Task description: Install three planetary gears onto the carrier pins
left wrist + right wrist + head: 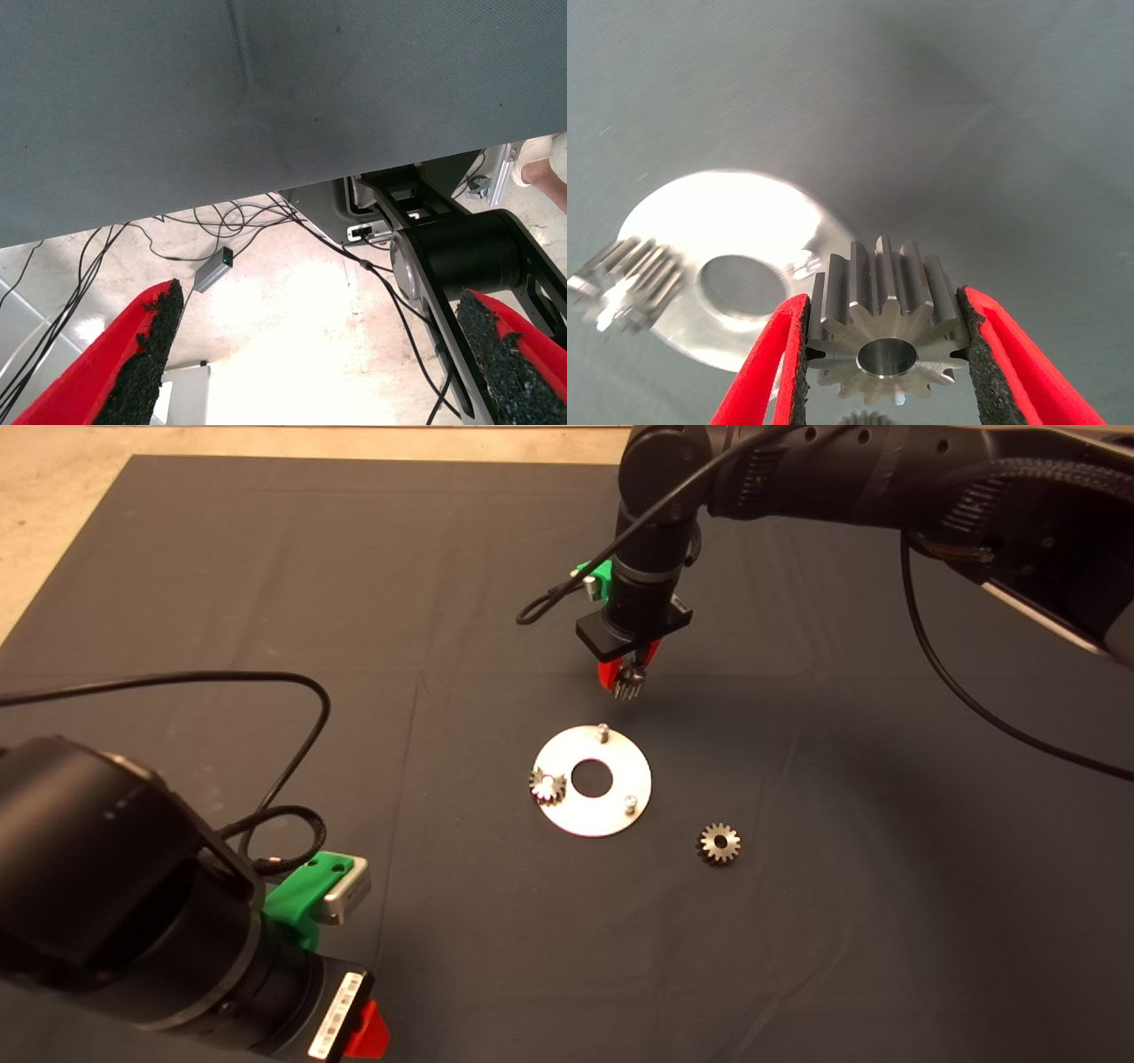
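Light pours down from above and the dark mat [266, 558] soaks most of it up, going dim toward the near edge. The silver disc [611, 815] flares hard, almost blown white in the right wrist view, hiding its surface. The seated gear [629, 283] smears into blur there, while the held gear [886, 328] stands crisp, teeth shining. Soft shadow pools beneath the right arm. In the left wrist view the floor [292, 345] burns out pale.

Both arms are glossy black cylinders trailing thin black cables, each ending in a black-bodied end effector with a green camera mount, right [630, 677] and left [368, 1032], with red fingers [766, 372] faced in coarse black pads.
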Available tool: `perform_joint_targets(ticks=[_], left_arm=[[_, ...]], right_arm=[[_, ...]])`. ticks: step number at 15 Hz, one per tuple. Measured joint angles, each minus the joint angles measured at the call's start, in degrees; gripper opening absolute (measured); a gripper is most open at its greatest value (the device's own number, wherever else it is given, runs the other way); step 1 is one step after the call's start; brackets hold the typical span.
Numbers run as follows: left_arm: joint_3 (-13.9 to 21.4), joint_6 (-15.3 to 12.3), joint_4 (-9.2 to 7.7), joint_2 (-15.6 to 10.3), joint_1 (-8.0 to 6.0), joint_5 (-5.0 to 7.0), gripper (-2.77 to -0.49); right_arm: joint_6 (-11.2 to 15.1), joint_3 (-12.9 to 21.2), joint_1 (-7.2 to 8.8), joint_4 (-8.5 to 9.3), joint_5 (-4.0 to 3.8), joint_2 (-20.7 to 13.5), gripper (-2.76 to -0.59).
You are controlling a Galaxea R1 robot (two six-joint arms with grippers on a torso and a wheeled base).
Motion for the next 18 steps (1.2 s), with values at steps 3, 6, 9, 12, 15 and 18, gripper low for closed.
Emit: perform_joint_targets(ticks=[3,6,9,12,15,18], left_arm=[[0.1,0.0,0.0,0.0,0.0,0.02,-1.07],[0.2,0.0,0.0,0.0,0.0,0.02,-1.07],[0.2,0.0,-0.03,0.0,0.0,0.0,-1.07],[0.2,0.0,-0.07,0.0,0.0,0.0,-1.07],[0.2,0.0,-0.08,0.0,0.0,0.02,-1.07],[0.3,0.0,-0.11,0.0,0.0,0.02,-1.07]], right_arm=[[0.0,2.1,-0.41,0.01,0.02,0.2,-2.35],[0.0,5.0,-1.21,0.01,0.02,0.2,-2.35],[0.0,5.6,-1.51,-0.11,-0.04,0.2,-2.36],[0.0,6.1,-1.52,-0.84,-0.01,0.2,-2.35],[0.0,6.2,-1.76,-2.43,-0.06,0.2,-2.36],[-0.1,6.2,-2.43,-4.54,-0.04,0.2,-2.36]])
